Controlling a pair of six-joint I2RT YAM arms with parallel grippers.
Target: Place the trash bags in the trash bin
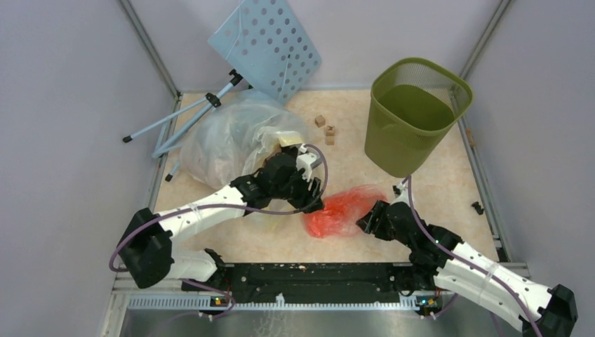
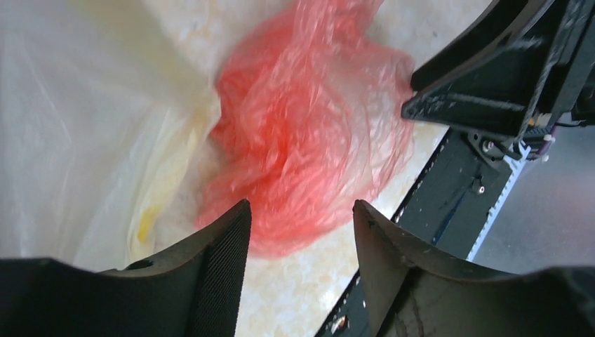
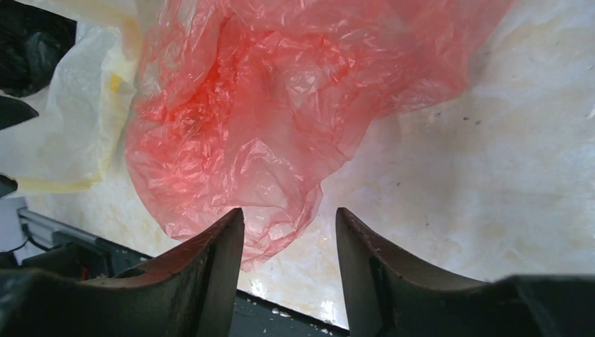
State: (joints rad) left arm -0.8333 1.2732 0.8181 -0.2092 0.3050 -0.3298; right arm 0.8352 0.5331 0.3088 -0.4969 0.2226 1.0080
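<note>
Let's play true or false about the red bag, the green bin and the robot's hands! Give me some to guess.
1. The red trash bag is inside the green trash bin. False: it lies on the table, outside the bin.
2. The left gripper and the right gripper are both open. True.
3. The green trash bin stands upright. True.
4. The blue perforated board covers the bin. False: it is at the back left, behind the clear bag.
5. Some small brown blocks lie on the table left of the bin in the top view. True.
</note>
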